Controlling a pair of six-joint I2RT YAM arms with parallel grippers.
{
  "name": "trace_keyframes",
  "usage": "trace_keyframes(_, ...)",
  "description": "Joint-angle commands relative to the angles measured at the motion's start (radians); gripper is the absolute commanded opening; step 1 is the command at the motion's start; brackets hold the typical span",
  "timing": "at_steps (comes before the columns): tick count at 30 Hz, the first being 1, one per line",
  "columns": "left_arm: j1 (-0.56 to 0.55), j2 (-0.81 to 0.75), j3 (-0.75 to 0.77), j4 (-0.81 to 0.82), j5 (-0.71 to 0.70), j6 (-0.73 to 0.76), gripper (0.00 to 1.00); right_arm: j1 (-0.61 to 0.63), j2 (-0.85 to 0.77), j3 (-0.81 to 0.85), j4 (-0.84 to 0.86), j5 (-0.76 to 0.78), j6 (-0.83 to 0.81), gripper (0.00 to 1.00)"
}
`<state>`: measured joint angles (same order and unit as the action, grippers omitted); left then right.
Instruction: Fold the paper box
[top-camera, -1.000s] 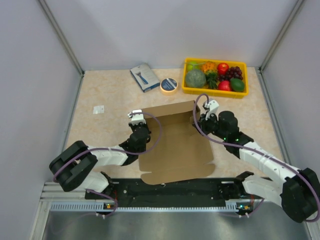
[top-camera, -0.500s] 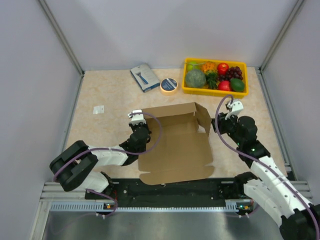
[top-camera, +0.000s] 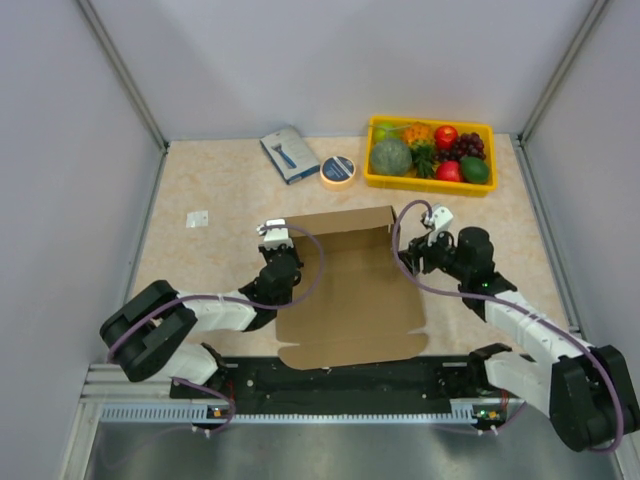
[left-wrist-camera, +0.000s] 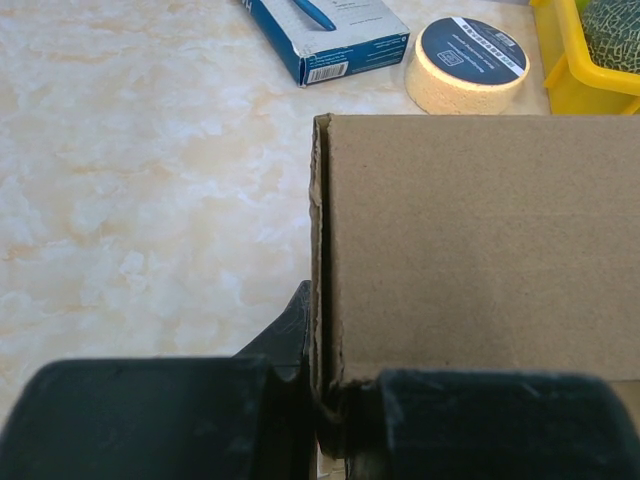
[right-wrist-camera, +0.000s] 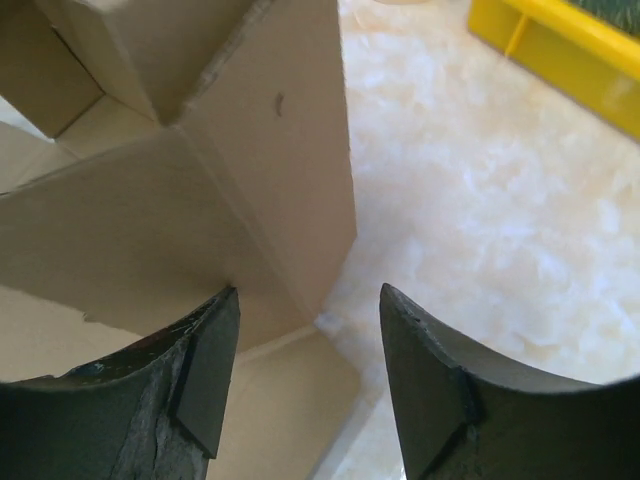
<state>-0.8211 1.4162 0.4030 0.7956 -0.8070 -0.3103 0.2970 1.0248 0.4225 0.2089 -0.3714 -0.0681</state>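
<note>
Beige marbled table (top-camera: 210, 180) carried the paper box (top-camera: 350, 300) at its middle: rear wall (left-wrist-camera: 480, 230) upright, pinched by the left fingers (left-wrist-camera: 150, 415); right fingers (right-wrist-camera: 440, 390) gaped beside the side flap (right-wrist-camera: 290, 150); front panels lay unfolded.

The left arm (top-camera: 215, 313) and right arm (top-camera: 520, 322) wear white shells between fat black joints, with thin purple cables (top-camera: 321, 265) looping along them and matte black fingers (right-wrist-camera: 190, 400).

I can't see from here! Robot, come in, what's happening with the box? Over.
Left gripper shut on paper box, back wall's left edge. Right gripper open at the right flap, no grip. Tape roll, yellow tray beyond, not touching.
</note>
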Motion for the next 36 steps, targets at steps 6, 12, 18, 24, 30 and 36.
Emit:
trace_keyframes(6,-0.012,0.033,-0.021,-0.107,0.098,-0.013,0.00,0.024,0.072,0.052,0.197,-0.118,-0.092,0.61)
trace_keyframes(12,-0.012,0.020,-0.026,-0.122,0.100,-0.009,0.00,0.083,0.133,0.050,0.340,-0.081,-0.084,0.64)
trace_keyframes(18,-0.012,-0.005,-0.029,-0.145,0.100,-0.010,0.00,0.136,0.196,-0.022,0.647,0.123,-0.062,0.56)
trace_keyframes(24,-0.013,-0.025,-0.030,-0.159,0.092,-0.004,0.00,0.174,0.296,-0.001,0.753,0.174,-0.061,0.42)
trace_keyframes(30,-0.012,-0.051,-0.024,-0.183,0.100,-0.012,0.00,0.217,0.377,0.061,0.754,0.204,-0.134,0.35)
trace_keyframes(36,-0.012,-0.057,-0.007,-0.205,0.100,-0.003,0.00,0.225,0.472,0.097,0.804,0.220,-0.148,0.40)
